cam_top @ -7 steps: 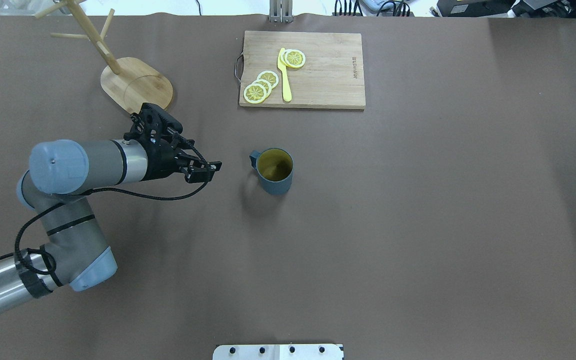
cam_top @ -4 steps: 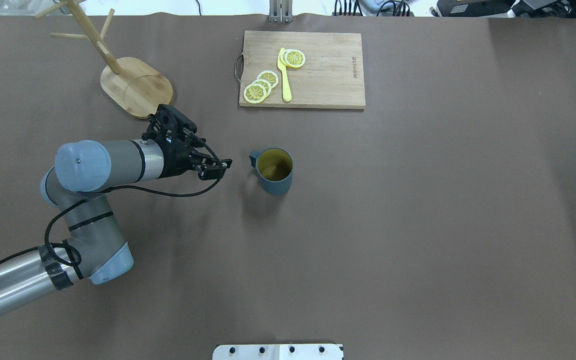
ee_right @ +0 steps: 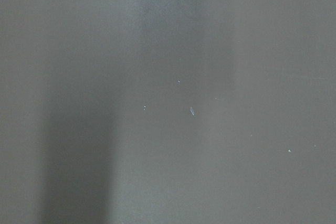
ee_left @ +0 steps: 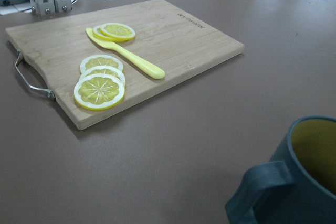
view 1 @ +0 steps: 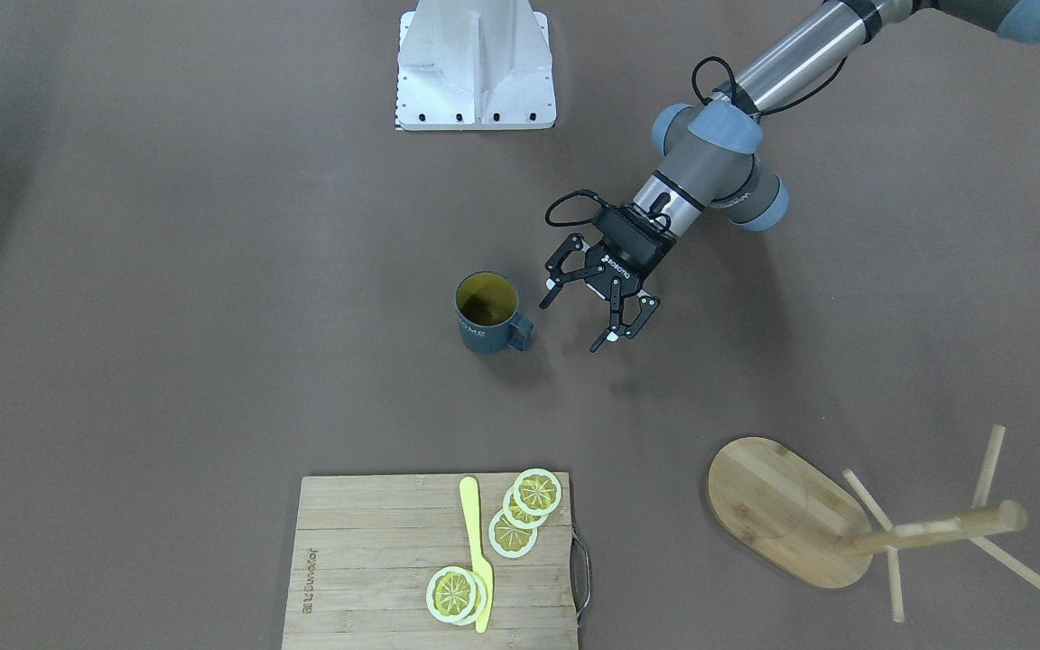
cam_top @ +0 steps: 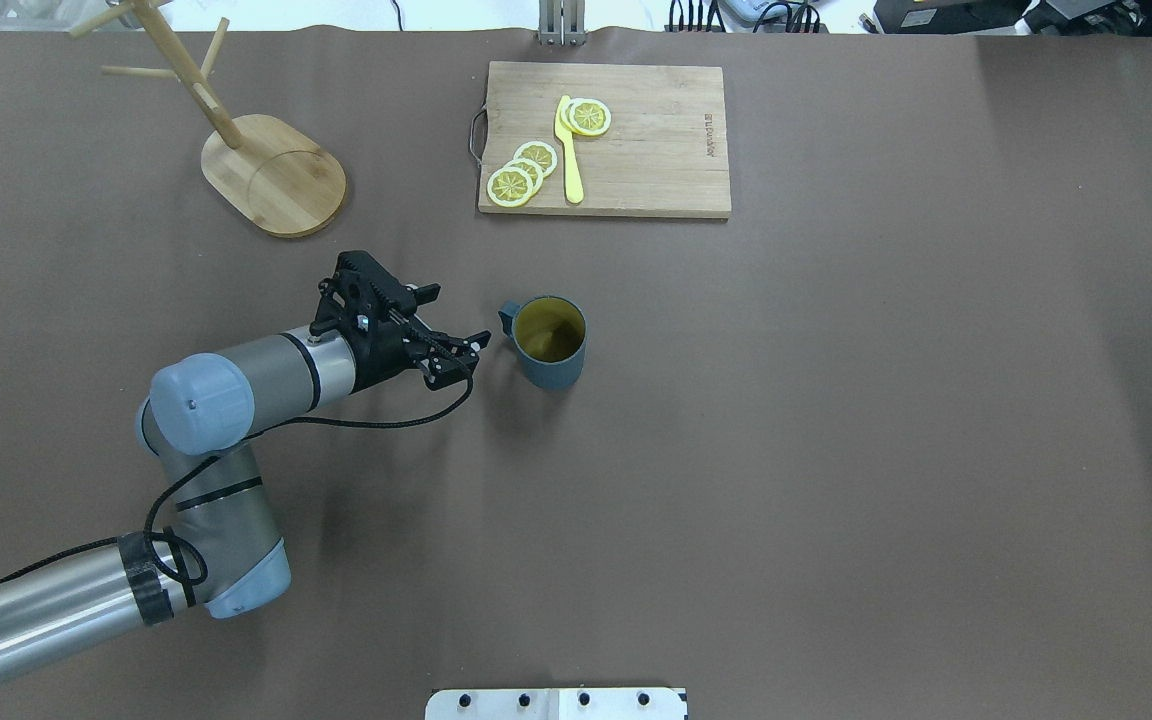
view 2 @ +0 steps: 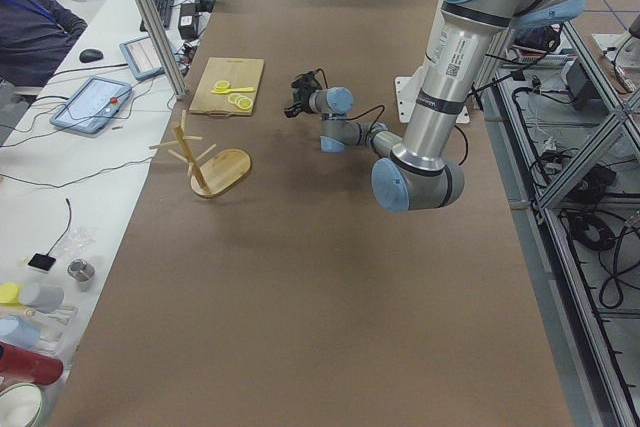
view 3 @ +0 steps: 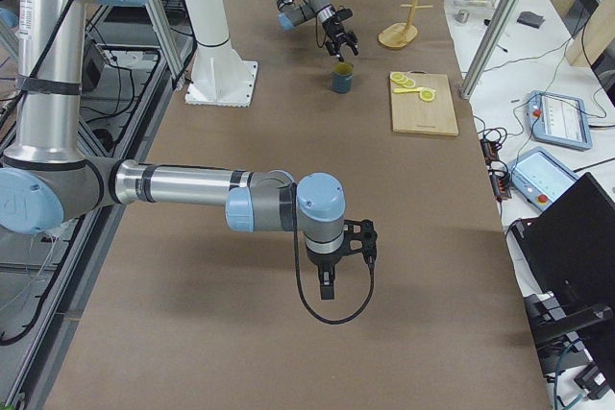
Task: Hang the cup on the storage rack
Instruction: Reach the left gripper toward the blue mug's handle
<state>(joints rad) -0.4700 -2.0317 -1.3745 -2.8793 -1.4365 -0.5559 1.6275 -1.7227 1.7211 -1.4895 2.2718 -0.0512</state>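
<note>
The slate-blue cup (cam_top: 548, 342) stands upright mid-table, its yellowish inside showing and its handle (cam_top: 509, 318) pointing toward my left gripper. It also shows in the front view (view 1: 487, 311) and at the lower right of the left wrist view (ee_left: 299, 182). My left gripper (cam_top: 456, 318) is open and empty, just beside the handle and apart from it; the front view (view 1: 576, 320) shows its spread fingers. The bamboo storage rack (cam_top: 274, 175) stands far left at the back, with nothing on its pegs (view 1: 890, 533). My right gripper (view 3: 327, 287) shows only in the right side view; it is empty, but I cannot tell whether it is open.
A wooden cutting board (cam_top: 636, 150) with lemon slices (cam_top: 521, 172) and a yellow knife (cam_top: 569, 150) lies behind the cup. The robot's white base plate (cam_top: 556, 703) sits at the near edge. The right wrist view shows only bare brown table.
My left arm has moved right, bringing the gripper a little closer to the cup's handle. The cup and rack have not moved.
</note>
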